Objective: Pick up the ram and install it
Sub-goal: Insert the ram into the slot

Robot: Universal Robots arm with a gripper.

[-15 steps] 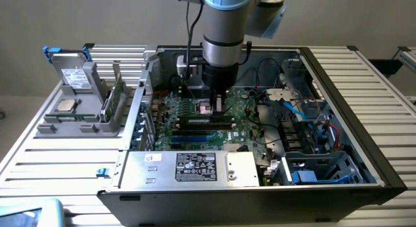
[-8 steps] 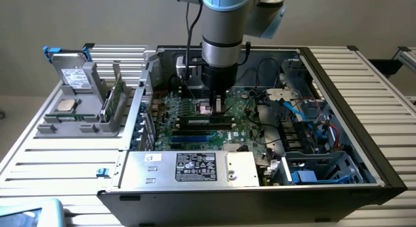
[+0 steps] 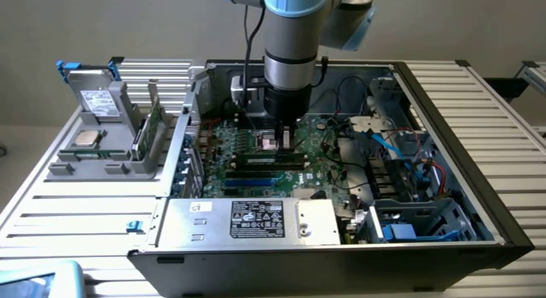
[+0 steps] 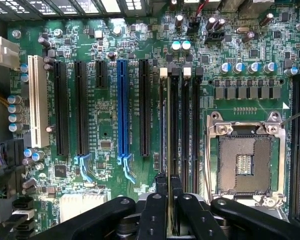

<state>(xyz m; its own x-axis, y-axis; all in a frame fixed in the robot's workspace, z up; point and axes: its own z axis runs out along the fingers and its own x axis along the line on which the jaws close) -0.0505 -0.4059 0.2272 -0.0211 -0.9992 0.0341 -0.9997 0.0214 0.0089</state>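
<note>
Ram pinched edge-on by tool, mostly hidden, over mobo slots

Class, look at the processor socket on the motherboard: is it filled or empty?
Empty. The socket shows bare contacts inside its metal frame, with no chip seated.

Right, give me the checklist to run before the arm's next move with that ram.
1. Grip on the ram: ok, the gripper is shut on its thin edge.
2. Ram parallel to the memory slots: ok, the edge runs along them in the wrist view.
3. Memory slots free of cables: ok, nothing lies across them.
4. White slot latches swung open: cannot tell.
5. Ram seated in a slot: cannot tell, as the fingers hide where it meets the board.
</note>
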